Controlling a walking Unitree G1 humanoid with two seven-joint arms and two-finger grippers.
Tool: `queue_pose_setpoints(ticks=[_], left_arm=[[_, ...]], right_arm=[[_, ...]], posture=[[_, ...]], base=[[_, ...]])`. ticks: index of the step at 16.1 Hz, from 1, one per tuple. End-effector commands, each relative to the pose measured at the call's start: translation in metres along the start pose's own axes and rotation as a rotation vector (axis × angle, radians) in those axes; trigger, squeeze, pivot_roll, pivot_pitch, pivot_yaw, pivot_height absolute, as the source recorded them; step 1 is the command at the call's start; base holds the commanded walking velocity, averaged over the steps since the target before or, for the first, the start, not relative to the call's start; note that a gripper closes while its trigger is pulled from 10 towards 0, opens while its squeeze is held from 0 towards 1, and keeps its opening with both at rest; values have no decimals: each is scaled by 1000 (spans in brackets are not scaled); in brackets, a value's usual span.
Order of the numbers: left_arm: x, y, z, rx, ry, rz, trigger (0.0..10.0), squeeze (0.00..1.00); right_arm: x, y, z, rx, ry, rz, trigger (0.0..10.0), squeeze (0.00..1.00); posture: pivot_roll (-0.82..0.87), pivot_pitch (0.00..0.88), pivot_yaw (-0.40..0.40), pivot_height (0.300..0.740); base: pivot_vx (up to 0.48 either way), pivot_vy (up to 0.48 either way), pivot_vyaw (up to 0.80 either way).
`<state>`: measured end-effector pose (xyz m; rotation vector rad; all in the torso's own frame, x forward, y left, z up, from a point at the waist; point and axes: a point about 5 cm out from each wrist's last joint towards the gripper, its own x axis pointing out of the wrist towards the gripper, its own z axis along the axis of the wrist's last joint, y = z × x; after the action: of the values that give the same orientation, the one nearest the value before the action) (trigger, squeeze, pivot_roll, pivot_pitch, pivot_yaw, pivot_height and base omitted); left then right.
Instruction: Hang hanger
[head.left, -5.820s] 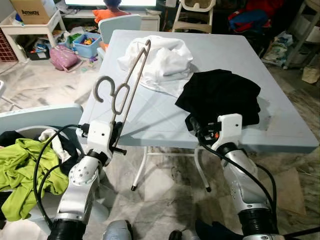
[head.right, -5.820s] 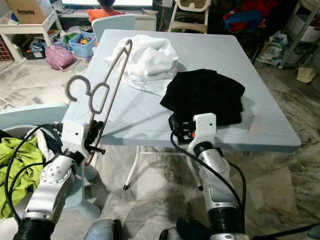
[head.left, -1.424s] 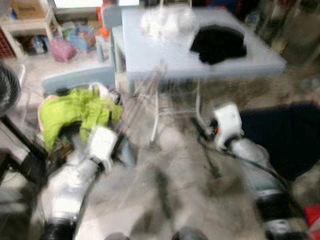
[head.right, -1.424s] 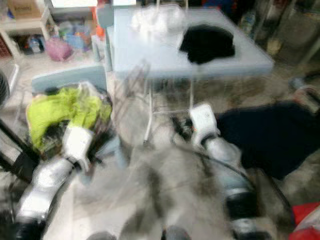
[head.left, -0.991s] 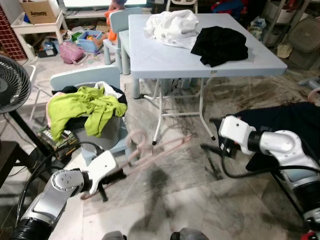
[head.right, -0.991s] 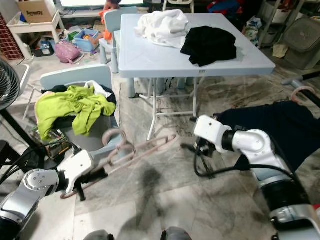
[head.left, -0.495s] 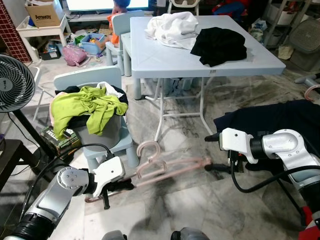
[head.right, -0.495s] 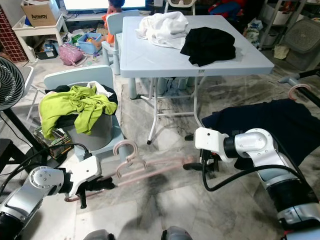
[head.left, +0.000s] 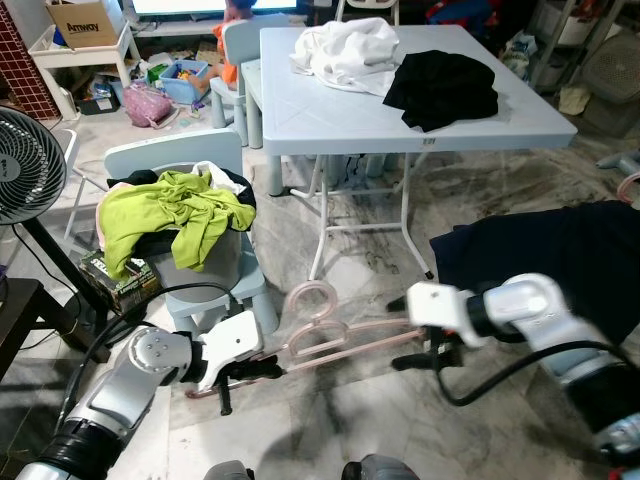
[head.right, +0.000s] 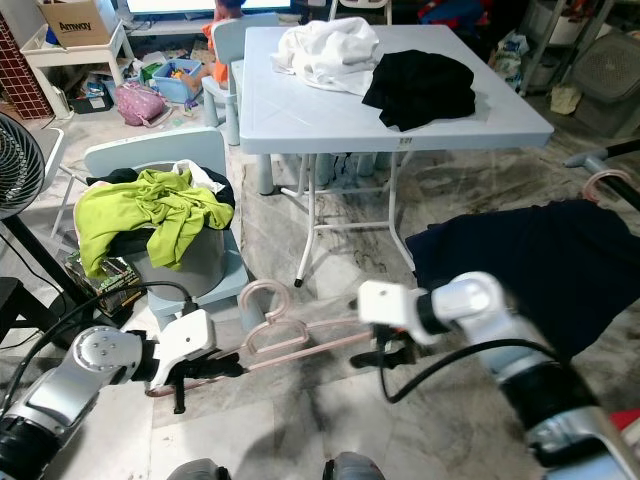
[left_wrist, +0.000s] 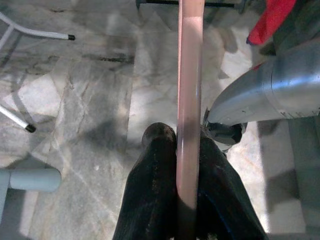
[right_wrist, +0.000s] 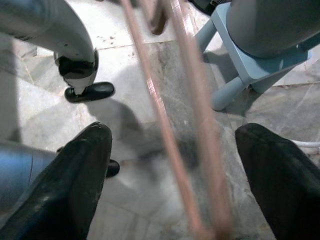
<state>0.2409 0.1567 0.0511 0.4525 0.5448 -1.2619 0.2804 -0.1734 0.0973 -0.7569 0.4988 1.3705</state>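
- Nearest us, our left gripper (left_wrist: 177, 150) is clamped on one end of the pink hanger (head.left: 340, 340); in the left wrist view the rod runs straight out between the two black fingers (left_wrist: 150, 165).
- The hanger is held low and roughly level above the marble floor (head.left: 330, 420), its hook (head.left: 312, 298) curling upward near the middle of the span.
- At the far end, our right gripper (right_wrist: 170, 160) has its fingers spread wide, one on either side of the hanger's rods and not touching them.
- Just beyond on our left stands a small blue chair (head.left: 180, 160) heaped with green clothing (head.left: 165, 215), with a fan (head.left: 25, 160) beside it.
- On our right, a dark garment (head.right: 560, 260) hangs from a pink hook (head.right: 600, 182), apparently on a rack.
- Farthest off, the worktop (head.left: 330, 110) carries a white garment (head.left: 345, 45) and a black garment (head.left: 445, 88).
- We judge the task about midway: the hanger is carried, but hanging it up is not yet done.
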Motion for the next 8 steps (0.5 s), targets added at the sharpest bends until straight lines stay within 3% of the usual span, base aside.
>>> queue_pose_setpoints(ticks=[1, 8], left_arm=[[1, 2, 4, 30, 4, -12, 10000, 0], [9, -1, 5, 55, 14, -40, 10000, 0]], right_arm=[[-2, -6, 5, -19, 13, 0, 0, 0], [-11, 1, 6, -4, 77, 193, 0, 0]], posture=[[-60, 19, -3, 740], [-77, 24, -3, 740]], base=[[0, 0, 0], [0, 0, 0]])
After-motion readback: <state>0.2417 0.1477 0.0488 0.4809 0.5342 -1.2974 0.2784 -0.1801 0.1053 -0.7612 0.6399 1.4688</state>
